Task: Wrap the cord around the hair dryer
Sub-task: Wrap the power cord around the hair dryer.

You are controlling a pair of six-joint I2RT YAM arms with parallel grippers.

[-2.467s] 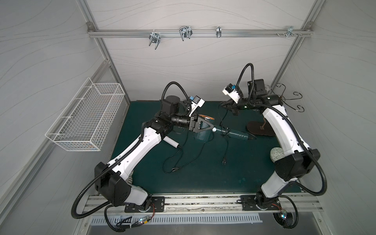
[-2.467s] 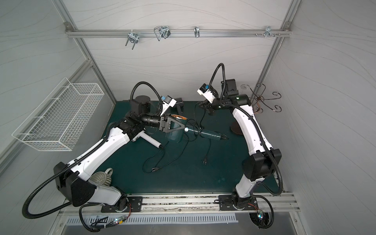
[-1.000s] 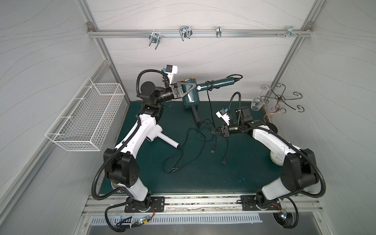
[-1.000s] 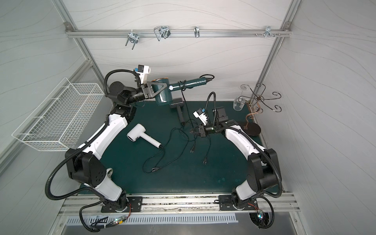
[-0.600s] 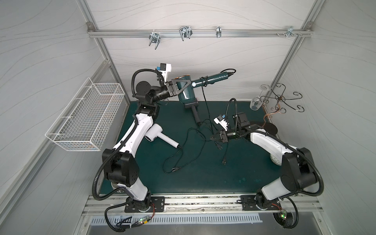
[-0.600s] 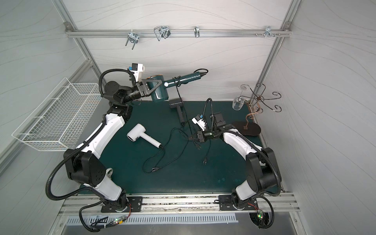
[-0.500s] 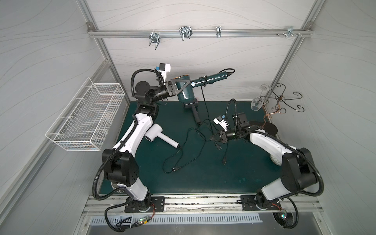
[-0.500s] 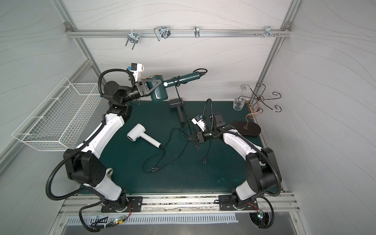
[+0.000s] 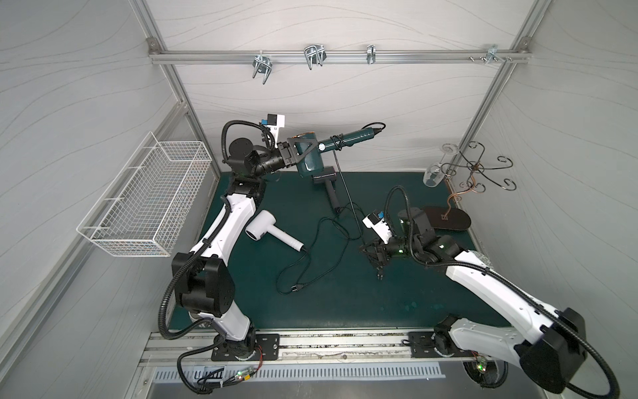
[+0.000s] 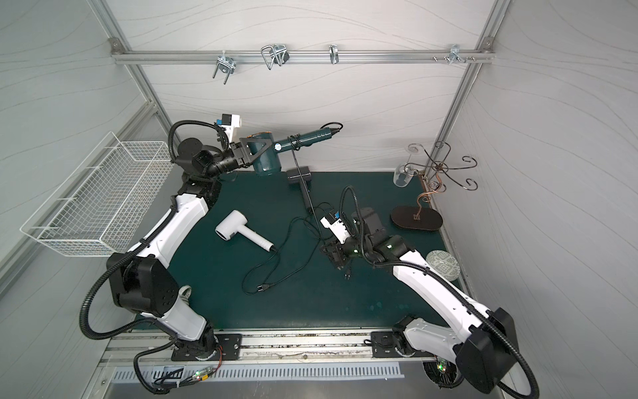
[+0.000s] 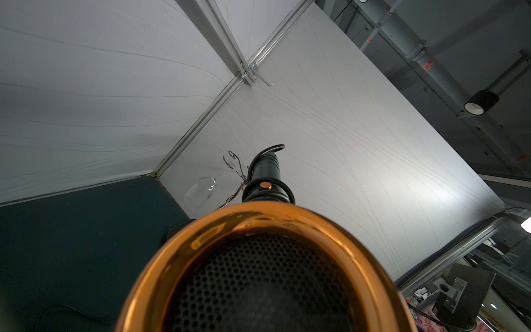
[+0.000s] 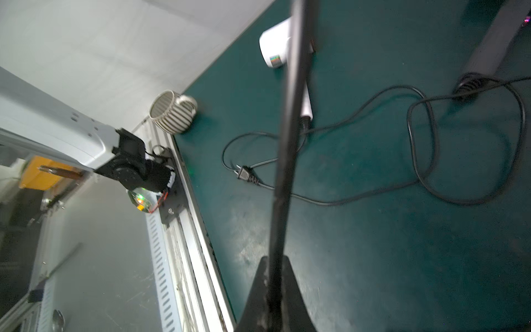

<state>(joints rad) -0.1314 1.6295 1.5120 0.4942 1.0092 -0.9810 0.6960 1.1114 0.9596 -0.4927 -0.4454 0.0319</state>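
Holding the hair dryer (image 9: 309, 161) clamped in the left gripper (image 9: 299, 151) above the back of the mat (image 9: 345, 304), I'd swing the right gripper (image 9: 373, 254), pinched on the cord (image 9: 347, 193) just over the mat, tautly around the handle (image 9: 348, 139).

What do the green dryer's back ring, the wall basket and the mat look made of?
Ring: glossy copper-toned metal or plated plastic; it shows bright reflections. Basket: white coated wire, a thin open grid. Mat: matte dark green, perhaps rubber; no glare, pale scuffs.
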